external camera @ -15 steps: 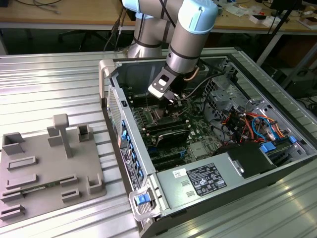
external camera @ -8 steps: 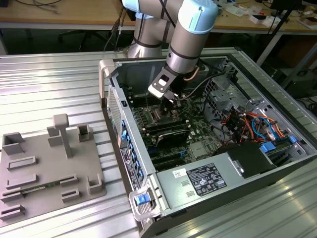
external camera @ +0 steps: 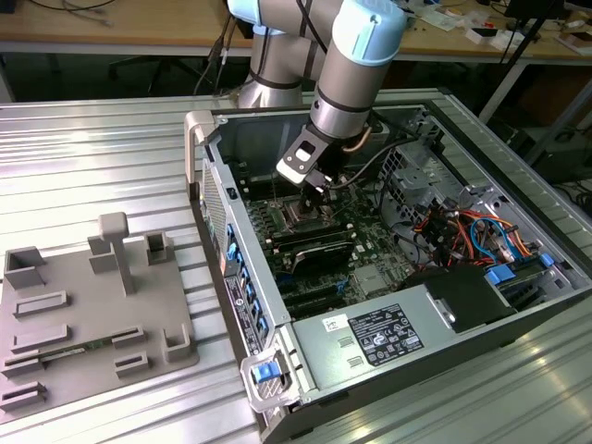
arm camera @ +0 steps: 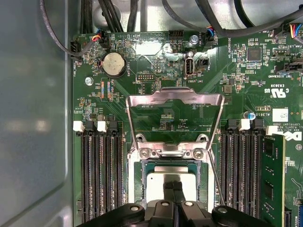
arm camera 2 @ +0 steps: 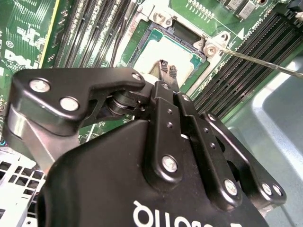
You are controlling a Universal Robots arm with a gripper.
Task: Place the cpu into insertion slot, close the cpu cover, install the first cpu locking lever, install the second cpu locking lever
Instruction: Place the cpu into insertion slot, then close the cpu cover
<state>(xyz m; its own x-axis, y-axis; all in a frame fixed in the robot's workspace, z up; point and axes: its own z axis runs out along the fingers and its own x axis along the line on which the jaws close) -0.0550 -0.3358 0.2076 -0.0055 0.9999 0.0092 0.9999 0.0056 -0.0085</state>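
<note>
Silvery-grey square cpu (arm camera: 156,184) sits in dark metal-rimmed insertion slot (arm camera: 170,166) under black gripper (arm camera: 173,185), tips pressed together; open silvery-framed cpu cover (arm camera: 142,100) likely needs pushing down.

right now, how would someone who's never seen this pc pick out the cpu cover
Inside the open computer case, find the green circuit board and its insertion slot between the long black memory slots. The cpu cover is hinged at that slot's edge and swung open over the board: the one thin silvery square frame with a hollow middle.
</note>
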